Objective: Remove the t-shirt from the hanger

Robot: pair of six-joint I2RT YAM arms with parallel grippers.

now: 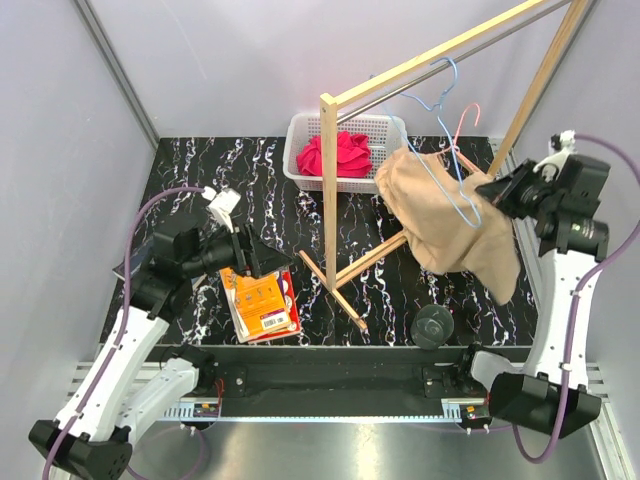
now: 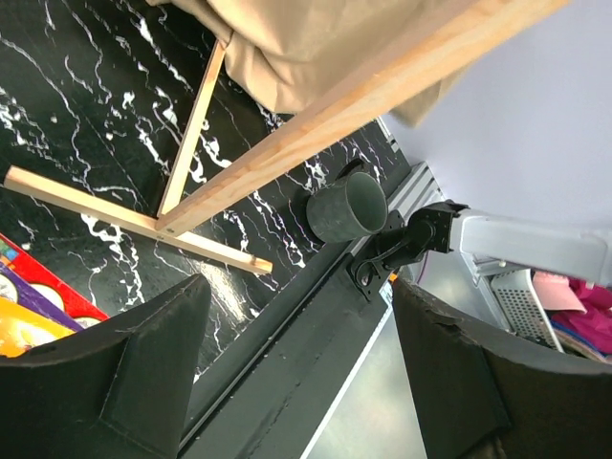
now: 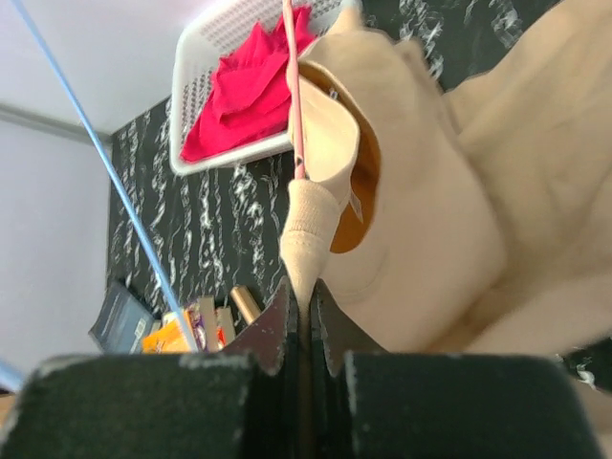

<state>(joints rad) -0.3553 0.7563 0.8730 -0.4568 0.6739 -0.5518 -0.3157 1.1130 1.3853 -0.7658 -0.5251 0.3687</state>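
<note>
A beige t-shirt [image 1: 450,215] hangs from my right gripper on the right side. In the right wrist view a pink hanger [image 3: 293,96] runs down into the t-shirt's [image 3: 459,191] collar. An empty blue hanger [image 1: 440,100] hangs beside it, its wire crossing the front of the shirt. My right gripper [image 1: 492,192] is at the shirt's upper right, shut on a fold of the collar [image 3: 304,296]. My left gripper [image 1: 262,255] hovers at the left, open and holding nothing [image 2: 301,363], well away from the shirt [image 2: 306,48].
A white basket [image 1: 300,130] with a red cloth [image 1: 345,152] stands at the back. The rack's wooden upright [image 1: 328,190] and crossed feet [image 1: 345,280] occupy the middle. Orange and red books lie under the left gripper. A black cup [image 1: 435,325] sits near the front edge.
</note>
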